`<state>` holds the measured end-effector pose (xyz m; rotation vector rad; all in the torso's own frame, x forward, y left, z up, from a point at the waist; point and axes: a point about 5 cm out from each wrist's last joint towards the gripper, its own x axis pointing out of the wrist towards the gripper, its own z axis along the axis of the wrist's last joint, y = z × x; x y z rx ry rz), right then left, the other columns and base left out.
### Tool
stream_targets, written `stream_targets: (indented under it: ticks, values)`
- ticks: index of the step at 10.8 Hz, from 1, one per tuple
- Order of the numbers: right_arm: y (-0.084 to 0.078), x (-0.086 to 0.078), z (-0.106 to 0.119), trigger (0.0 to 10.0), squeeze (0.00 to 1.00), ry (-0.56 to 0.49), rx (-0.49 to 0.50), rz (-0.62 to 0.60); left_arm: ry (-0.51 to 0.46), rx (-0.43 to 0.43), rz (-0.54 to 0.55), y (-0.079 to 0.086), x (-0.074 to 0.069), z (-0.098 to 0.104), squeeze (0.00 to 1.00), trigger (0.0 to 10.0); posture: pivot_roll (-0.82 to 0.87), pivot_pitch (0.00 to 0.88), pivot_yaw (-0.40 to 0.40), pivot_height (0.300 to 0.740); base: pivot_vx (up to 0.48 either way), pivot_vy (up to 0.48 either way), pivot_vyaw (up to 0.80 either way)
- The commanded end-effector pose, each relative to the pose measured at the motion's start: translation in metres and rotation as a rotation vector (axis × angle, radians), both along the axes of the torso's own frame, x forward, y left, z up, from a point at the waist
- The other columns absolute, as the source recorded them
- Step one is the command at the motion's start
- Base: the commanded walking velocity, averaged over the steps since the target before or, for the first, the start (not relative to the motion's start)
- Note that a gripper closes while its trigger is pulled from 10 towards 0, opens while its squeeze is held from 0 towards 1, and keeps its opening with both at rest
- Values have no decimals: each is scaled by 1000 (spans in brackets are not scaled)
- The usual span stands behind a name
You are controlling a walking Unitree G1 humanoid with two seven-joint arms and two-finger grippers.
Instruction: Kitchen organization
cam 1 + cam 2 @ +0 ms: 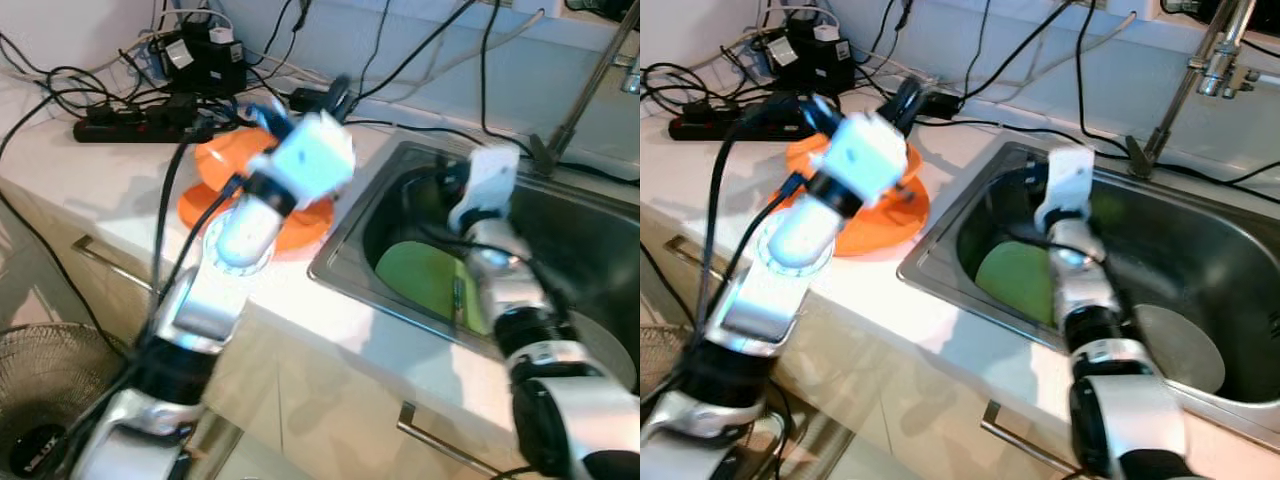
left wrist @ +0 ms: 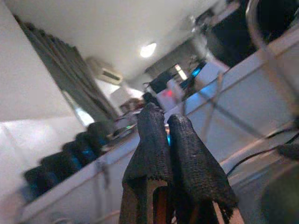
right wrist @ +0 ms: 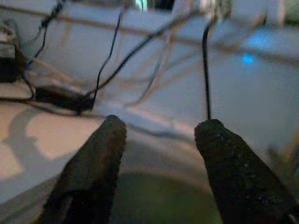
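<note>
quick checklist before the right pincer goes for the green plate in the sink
1. Right pincer open: ok, its fingers stand apart.
2. Right pincer over the sink: ok, it hangs above the basin near the green plate.
3. Green plate reachable: ok, it leans in the basin with its near edge exposed.
4. Left pincer empty: ok, fingers shut together on nothing.
5. Left arm away from the sink: ok, it is over the orange plates on the counter.
6. Cables clear of the sink: cannot tell.

Cables (image 1: 120, 110) clutter counter rear; orange plates (image 1: 875, 215) beside sink (image 1: 970, 260); green plate (image 1: 1015, 275), grey plate (image 1: 1180, 345) occupy basin.
</note>
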<state>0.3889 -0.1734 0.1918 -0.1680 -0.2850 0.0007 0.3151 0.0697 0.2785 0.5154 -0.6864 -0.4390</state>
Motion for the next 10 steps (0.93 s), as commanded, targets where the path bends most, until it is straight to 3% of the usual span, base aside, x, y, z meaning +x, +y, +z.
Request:
stream_targets:
  ticks: [1, 2, 3, 6, 10]
  values:
    - [5, 0, 18, 10000, 1000, -89, -84, 46, 20, -37, -59, -4, -2, 7, 0, 10000, 233, 0, -41, 740, 0, 0, 0]
    - [13, -5, 23, 10000, 984, -146, -141, 103, 61, -69, -119, -9, -4, 6, 0, 10000, 231, 0, -39, 740, 0, 0, 0]
    - [27, -10, 27, 10000, 0, -198, -168, 184, 103, -85, -168, -12, -5, 4, 0, 10000, 227, 0, -35, 740, 0, 0, 0]
    - [51, -19, 25, 10000, 0, -242, -185, 302, 130, -47, -248, -21, -11, -1, 0, 10000, 227, 0, -32, 740, 0, 0, 0]
    - [55, -20, 25, 10000, 0, -238, -158, 300, 224, -34, -322, -27, -13, -10, 0, 10000, 227, 0, -33, 740, 0, 0, 0]
